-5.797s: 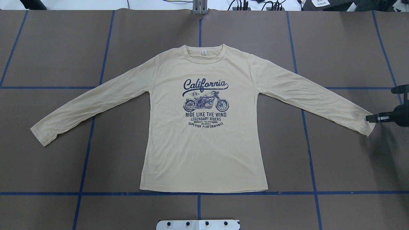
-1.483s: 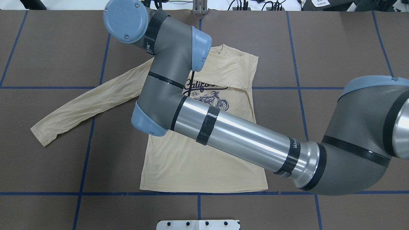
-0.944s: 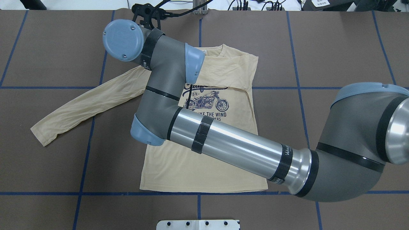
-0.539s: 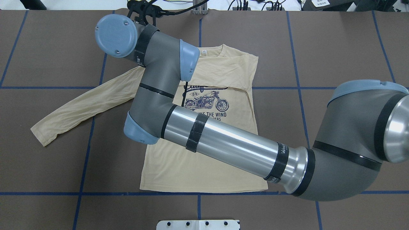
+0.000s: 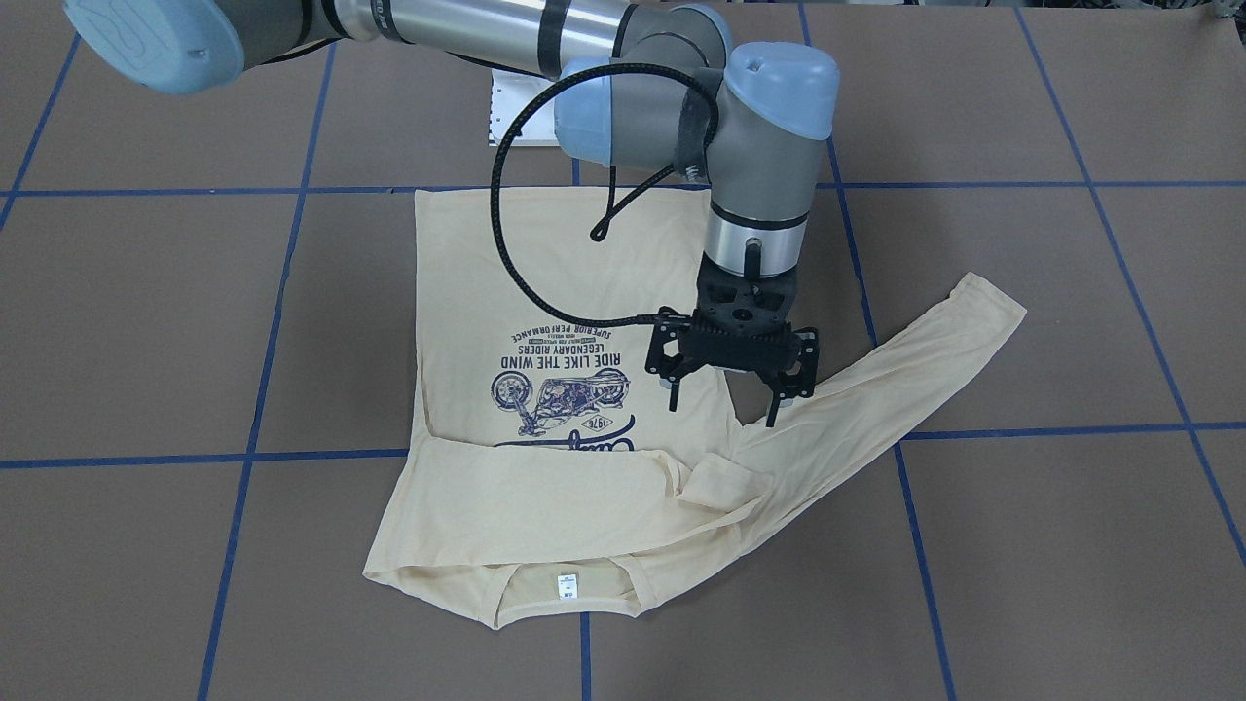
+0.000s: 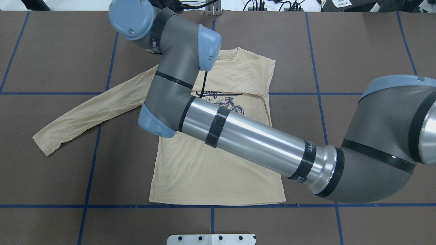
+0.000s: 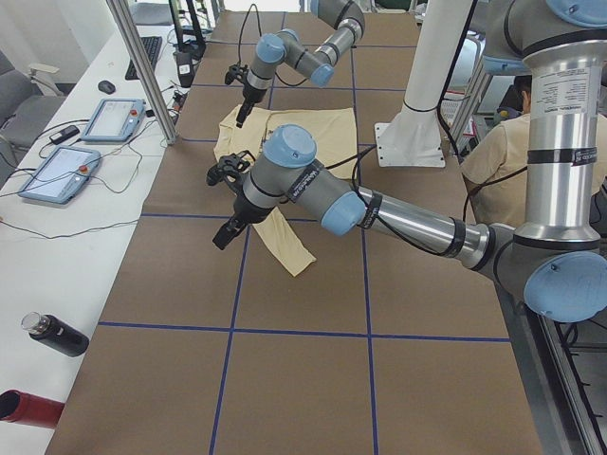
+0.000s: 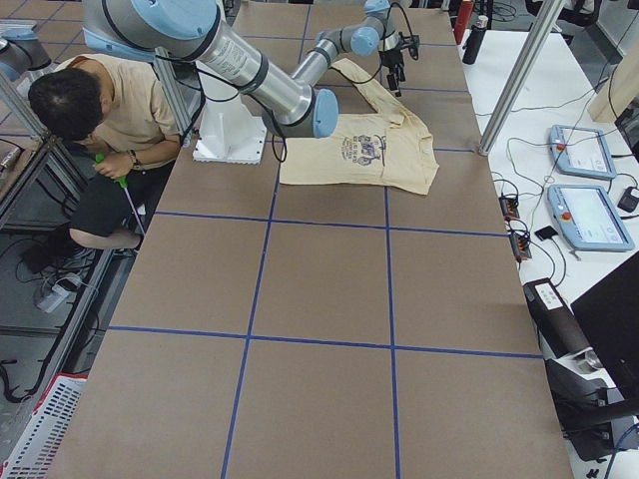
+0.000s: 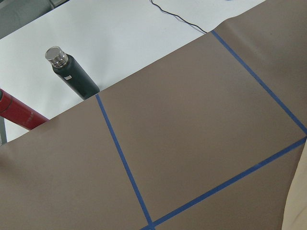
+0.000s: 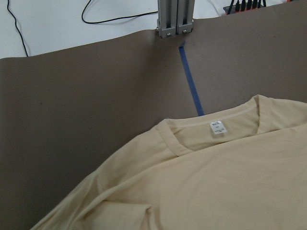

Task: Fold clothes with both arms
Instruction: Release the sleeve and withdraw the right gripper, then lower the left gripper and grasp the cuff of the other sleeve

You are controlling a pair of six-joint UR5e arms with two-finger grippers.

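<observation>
A pale cream-yellow long-sleeved T-shirt (image 5: 458, 292) of thin fabric is laid front-up near the middle of a table covered with matte brown sheeting (image 6: 368, 47), which is divided into large rectangles by blue tape lines (image 6: 112, 206). Its hem is turned toward the white metal base plate (image 6: 211, 239) at the robot's edge. Its small white neck label (image 10: 217, 128) is turned toward the far edge, where a silver aluminium post (image 10: 175, 17) is fixed. One sleeve (image 5: 545, 477) is folded across the chest, over the upper edge of the navy motorcycle print (image 5: 565, 389); the other is stretched flat toward the robot's left. The silver-grey right arm (image 6: 252, 143) with light blue joint caps is reached across the shirt. Its black two-finger right gripper (image 5: 722, 414) is held over the fabric near the outstretched sleeve's shoulder, fingers spread, nothing between them. The left arm (image 7: 408, 223) is shown only from the side, its left gripper (image 7: 228, 230) near that sleeve; whether it is spread cannot be told. Along the far side a white bench (image 7: 38, 284) is set with grey control tablets (image 8: 589, 215), a black steel-capped bottle (image 9: 72, 72) and a red bottle (image 9: 17, 112). A person (image 8: 110, 100) is seated beside the robot's base.
</observation>
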